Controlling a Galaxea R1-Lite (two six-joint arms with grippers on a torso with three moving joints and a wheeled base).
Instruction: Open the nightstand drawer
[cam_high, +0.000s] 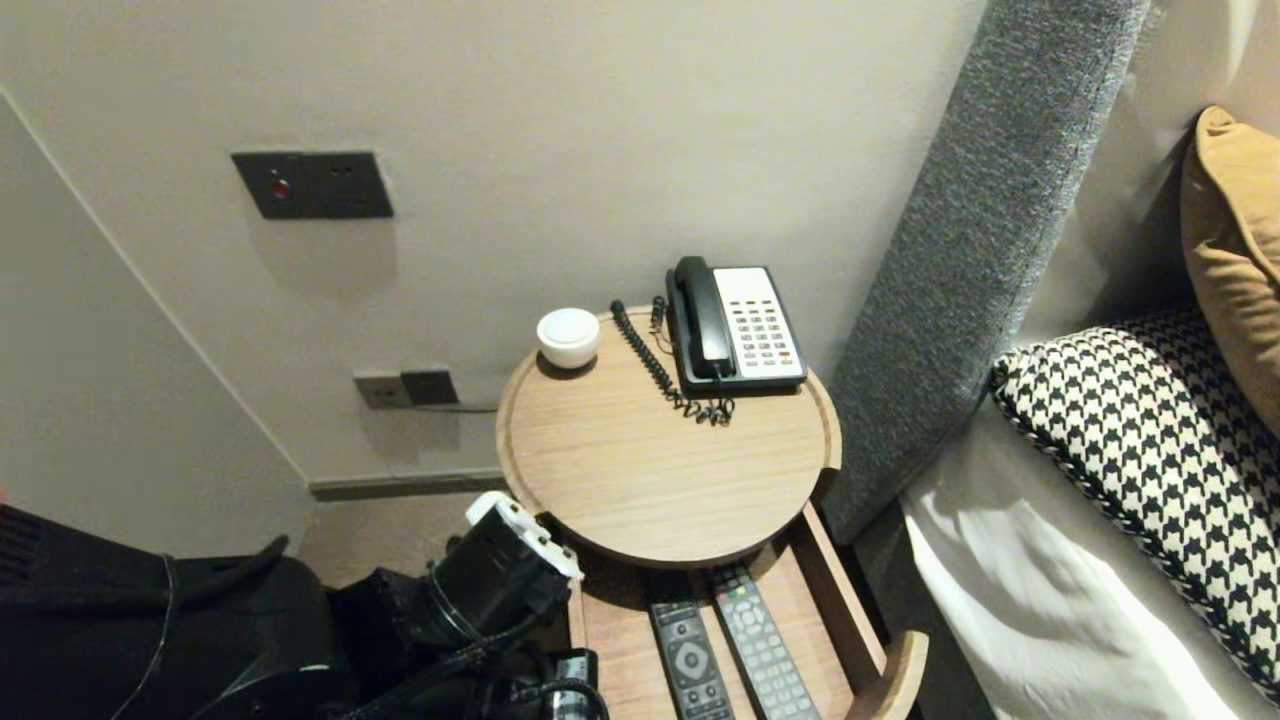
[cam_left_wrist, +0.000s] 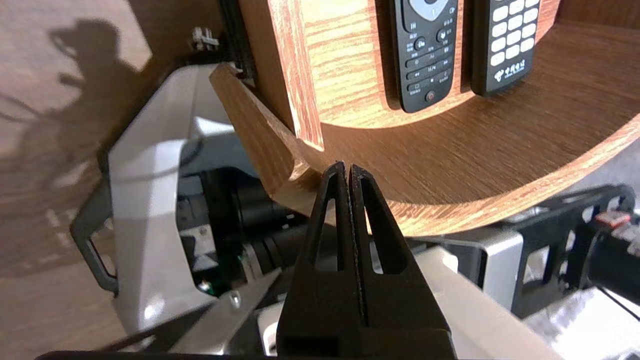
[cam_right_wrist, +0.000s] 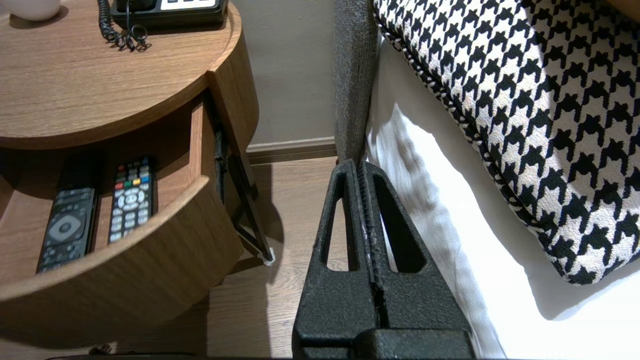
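Wood-grain drawer (cam_left_wrist: 475, 190) stands open under the round bedside table (cam_high: 660, 480), its front curved. Inside it a ring-pad remote (cam_left_wrist: 425, 50) and a keypad remote (cam_left_wrist: 502, 45) lie side by side. The left gripper (cam_left_wrist: 348, 167), fingers pressed together, sits just off the drawer's front corner. A corded telephone (cam_high: 735, 330) and a white bowl (cam_high: 568, 337) are on the tabletop. The right gripper (cam_right_wrist: 361, 165), also closed, hangs beside the white bed sheet (cam_right_wrist: 450, 240).

This is a hotel bedroom. A round wooden bedside table (cam_high: 650, 480) carrying a black-and-white corded telephone (cam_high: 740, 330) stands beside a grey upholstered headboard (cam_high: 980, 250) and a black-and-white houndstooth pillow (cam_high: 1150, 440). Two black remote controls (cam_high: 690, 665) lie in its open wooden drawer (cam_high: 835, 600).
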